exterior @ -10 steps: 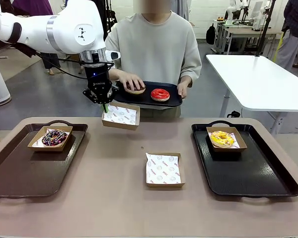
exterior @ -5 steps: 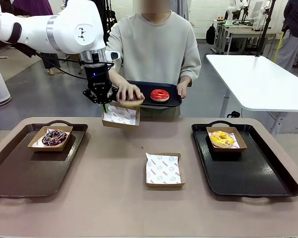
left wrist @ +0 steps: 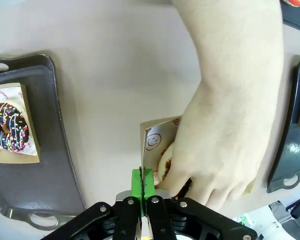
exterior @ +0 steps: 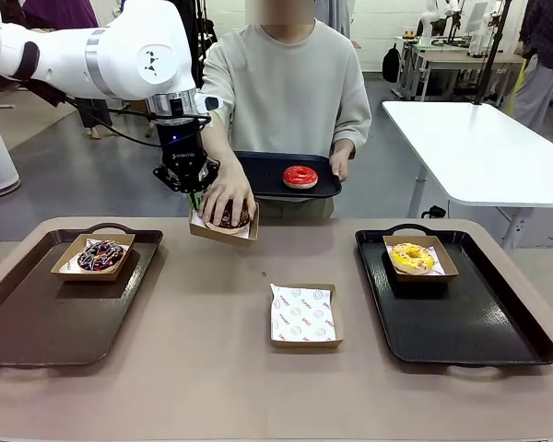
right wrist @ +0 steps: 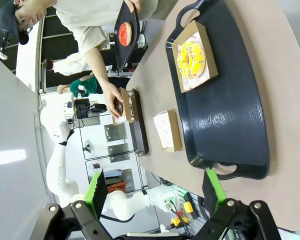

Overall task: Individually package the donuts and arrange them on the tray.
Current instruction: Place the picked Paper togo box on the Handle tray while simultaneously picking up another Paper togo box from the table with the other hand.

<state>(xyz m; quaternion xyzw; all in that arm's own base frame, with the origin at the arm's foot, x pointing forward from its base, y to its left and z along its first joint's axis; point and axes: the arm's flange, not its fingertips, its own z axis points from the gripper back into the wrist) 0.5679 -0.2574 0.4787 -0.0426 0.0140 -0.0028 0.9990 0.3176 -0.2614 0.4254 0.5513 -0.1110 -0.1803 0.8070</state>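
Bright even light, soft shadows on the surface (exterior: 212, 368), sheen on the black tray (exterior: 479, 327) at 4 o'clock, wrist views bowed.

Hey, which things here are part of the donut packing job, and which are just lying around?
Job: chocolate donut, held box, robot's left hand, person's hand, red donut, sprinkled donut, yellow donut, empty box, left tray, right tray.
Lying about: white side table, far workbenches.

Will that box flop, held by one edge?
Probably not much: the box looks like stiff cardboard and sits nearly level though the left end effector pinches only its rim. It may dip under the donut the hand sets in.
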